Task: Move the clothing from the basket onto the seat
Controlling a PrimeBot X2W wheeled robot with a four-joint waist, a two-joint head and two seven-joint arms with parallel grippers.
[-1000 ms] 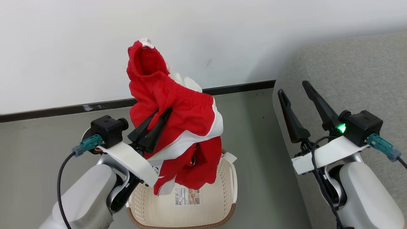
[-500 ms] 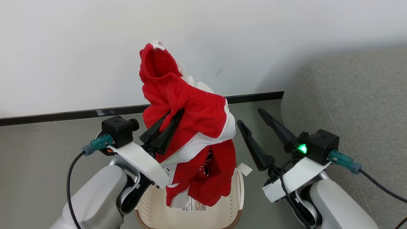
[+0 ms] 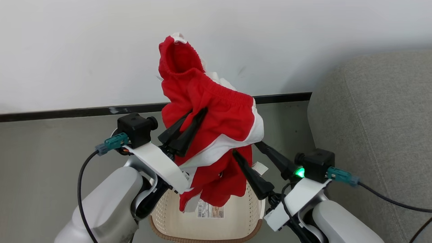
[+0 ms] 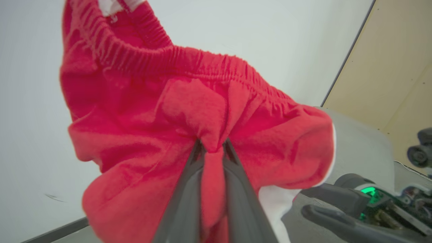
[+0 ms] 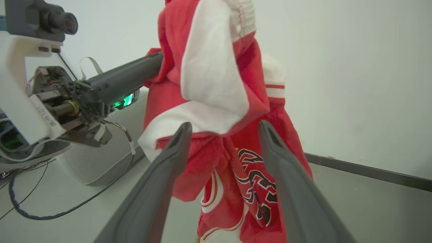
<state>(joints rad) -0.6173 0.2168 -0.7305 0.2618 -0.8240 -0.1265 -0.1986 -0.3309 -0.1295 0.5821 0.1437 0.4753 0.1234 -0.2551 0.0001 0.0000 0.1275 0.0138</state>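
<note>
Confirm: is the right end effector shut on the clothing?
No, the right end effector is open, its fingers spread apart, not pinching the clothing.

Basket (image 3: 238, 216) far rim hidden behind clothing (image 3: 216, 114); label (image 3: 213, 212) partly covered.

Red/white clothing (image 3: 216, 125) above cream basket (image 3: 236, 222), grey surrounds.
Clothing: red w/ white panels, thin red/white striped trim (image 5: 275, 88), black-white-orange graphic (image 5: 253, 189) on lower part. Basket: cream, dot-perforated, brown woven-look rim, printed label (image 3: 211, 211) on btm. Seat (image 3: 371, 118), right of basket: mid-grey fabric, lighter seams. Floor (image 3: 50, 152) grey; wall (image 3: 84, 50) behind basket white w/ black skirting (image 3: 67, 113). Left gripper (image 3: 197, 111) & right gripper (image 3: 246, 147): black fingers; green light (image 3: 299, 172) on right.
</note>
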